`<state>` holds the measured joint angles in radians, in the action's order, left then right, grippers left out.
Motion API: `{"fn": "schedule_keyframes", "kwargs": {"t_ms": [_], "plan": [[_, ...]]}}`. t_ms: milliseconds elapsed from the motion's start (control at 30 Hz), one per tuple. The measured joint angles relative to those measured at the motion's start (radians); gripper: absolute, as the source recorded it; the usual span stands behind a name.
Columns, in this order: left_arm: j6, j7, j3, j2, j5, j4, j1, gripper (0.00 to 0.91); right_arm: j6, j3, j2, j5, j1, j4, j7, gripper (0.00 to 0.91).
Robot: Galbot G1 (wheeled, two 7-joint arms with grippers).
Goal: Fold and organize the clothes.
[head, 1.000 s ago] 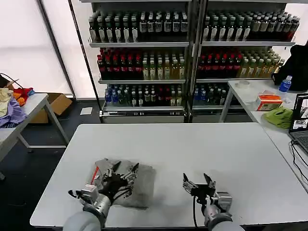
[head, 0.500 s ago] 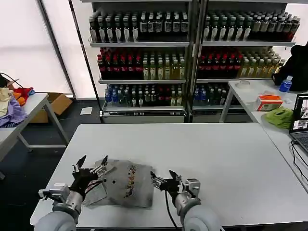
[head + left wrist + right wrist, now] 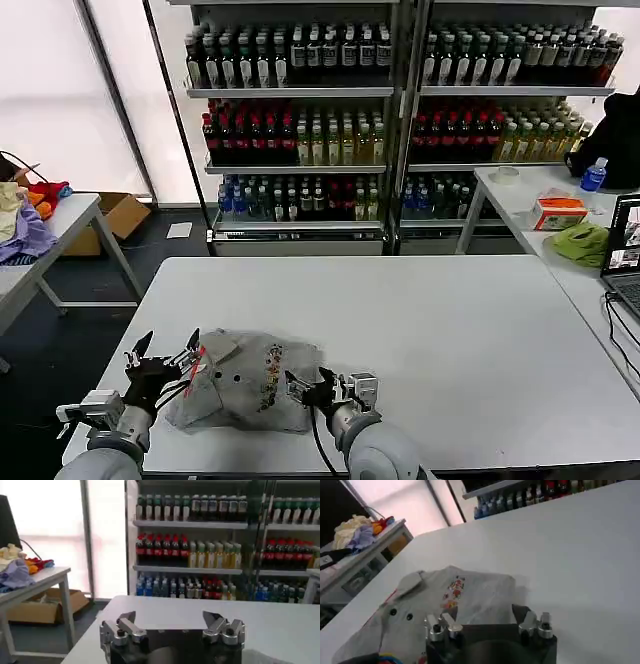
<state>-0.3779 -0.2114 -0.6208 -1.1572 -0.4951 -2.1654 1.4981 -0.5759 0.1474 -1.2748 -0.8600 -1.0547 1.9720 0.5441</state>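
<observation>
The folded grey shirt [image 3: 245, 392] lies near the front edge of the table [image 3: 480, 320]. The left gripper [image 3: 162, 358] and right gripper [image 3: 305, 387] flank it, fingers spread and empty. A one-sided grab could drag the bundle and undo the folds.

- The left arm comes in from the near left corner of the scene, forearm angled up and away from the robot.
- The left gripper [image 3: 163, 349] has its two fingers spread wide apart, nothing between them; the left wrist view [image 3: 172, 626] shows the same wide gap.
- The right arm comes in from the near edge, right of the left arm, its wrist turned leftward.
- The right gripper [image 3: 308, 380] points left, fingers parted and holding nothing [image 3: 487, 622].
</observation>
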Motion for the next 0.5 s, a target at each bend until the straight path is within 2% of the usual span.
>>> {"fn": "schedule_keyframes", "kwargs": {"t_ms": [33, 67, 500], "plan": [[0.000, 0.000, -0.001, -0.001, 0.000, 0.000, 0.002, 0.907, 0.000, 0.004, -0.002, -0.002, 0.002, -0.003, 0.004, 0.050], [0.000, -0.001, -0.003, -0.001, 0.000, 0.000, 0.004, 0.907, 0.000, 0.008, -0.004, -0.004, 0.003, -0.006, 0.008, 0.000], [0.000, -0.006, -0.004, -0.007, -0.003, -0.003, 0.006, 0.907, 0.000, 0.008, -0.017, -0.005, -0.011, -0.030, 0.046, 0.000]]}}
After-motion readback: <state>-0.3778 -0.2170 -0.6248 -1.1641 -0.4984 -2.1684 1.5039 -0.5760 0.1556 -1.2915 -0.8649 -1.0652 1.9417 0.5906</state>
